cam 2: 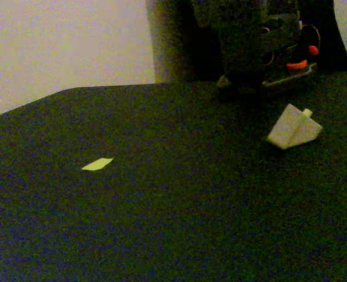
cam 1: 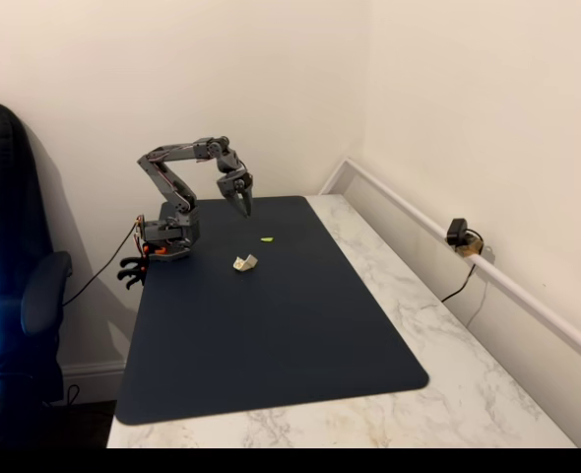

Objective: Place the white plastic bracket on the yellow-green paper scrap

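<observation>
From where I sat, the task had not really begun: going left to right in the wide fixed view, the arm's base stood at the mat's far left corner, the jaws hung in the air above the dark mat with nothing between them, the white plastic bracket lay on the mat below and a little nearer the camera, and the yellow-green paper scrap lay just beyond it to the right, the two near each other but apart. I judged the jaws a little parted, though at that size I could not be sure how far. The low fixed view had the order reversed, the scrap at left and the bracket at right near the base. Everything was left to do: descend, grasp, carry, release. Room looked generous; the mat around both pieces was bare, its edges well away, and the marble tabletop and wall rail stood far to the right
</observation>
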`<action>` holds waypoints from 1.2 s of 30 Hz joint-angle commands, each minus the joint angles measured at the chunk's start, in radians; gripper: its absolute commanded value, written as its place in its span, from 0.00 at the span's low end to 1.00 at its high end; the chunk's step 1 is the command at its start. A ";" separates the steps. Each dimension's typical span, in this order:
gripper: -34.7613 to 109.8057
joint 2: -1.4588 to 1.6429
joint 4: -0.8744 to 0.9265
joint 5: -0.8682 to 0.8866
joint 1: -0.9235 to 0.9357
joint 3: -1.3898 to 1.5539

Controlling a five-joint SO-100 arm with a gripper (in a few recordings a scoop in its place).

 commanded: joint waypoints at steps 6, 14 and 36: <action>0.24 -0.072 0.044 0.190 -0.152 -0.118; 0.25 -0.245 0.175 0.382 -0.244 -0.295; 0.50 -0.307 -0.011 0.911 -0.399 0.000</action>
